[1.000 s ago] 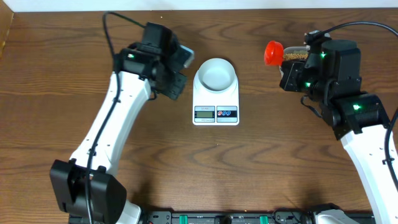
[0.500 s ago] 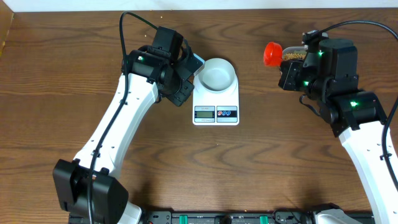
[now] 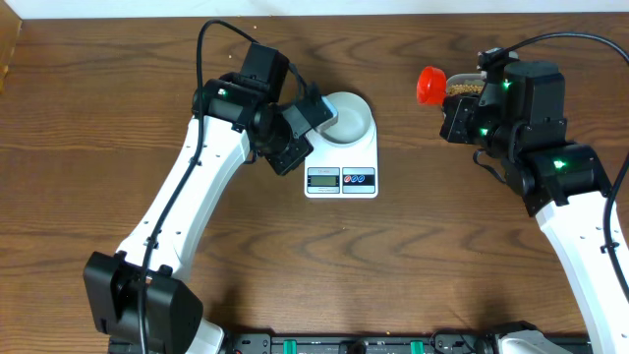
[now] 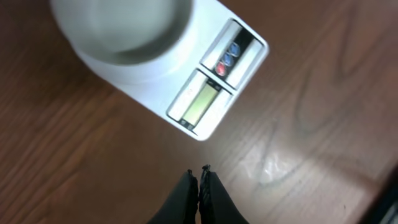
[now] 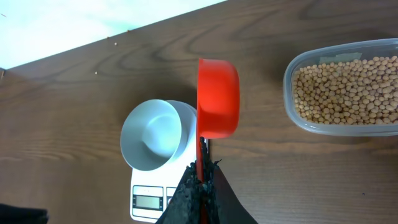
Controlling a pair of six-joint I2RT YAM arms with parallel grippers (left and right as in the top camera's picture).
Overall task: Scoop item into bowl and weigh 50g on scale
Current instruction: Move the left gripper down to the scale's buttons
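Observation:
The pale bowl (image 3: 346, 118) stands on the white scale (image 3: 340, 179) and looks empty. It also shows in the left wrist view (image 4: 124, 37) with the scale (image 4: 242, 37), and in the right wrist view (image 5: 152, 135) on the scale (image 5: 149, 200). My left gripper (image 3: 314, 116) is shut and empty, next to the bowl's left rim; in its own view the shut fingers (image 4: 199, 177) are over bare wood. My right gripper (image 5: 202, 177) is shut on a red scoop (image 5: 217, 96), held above the table (image 3: 429, 85). The tan beans (image 5: 348, 87) lie in a clear tub (image 5: 292, 112).
The clear tub (image 3: 468, 87) is mostly hidden under my right arm at the back right. A white surface (image 5: 74, 25) borders the table's far edge. Bare wood lies in front of the scale.
My left arm has swung right, from left of the scale up to the bowl's left rim. The right arm and scoop have not moved.

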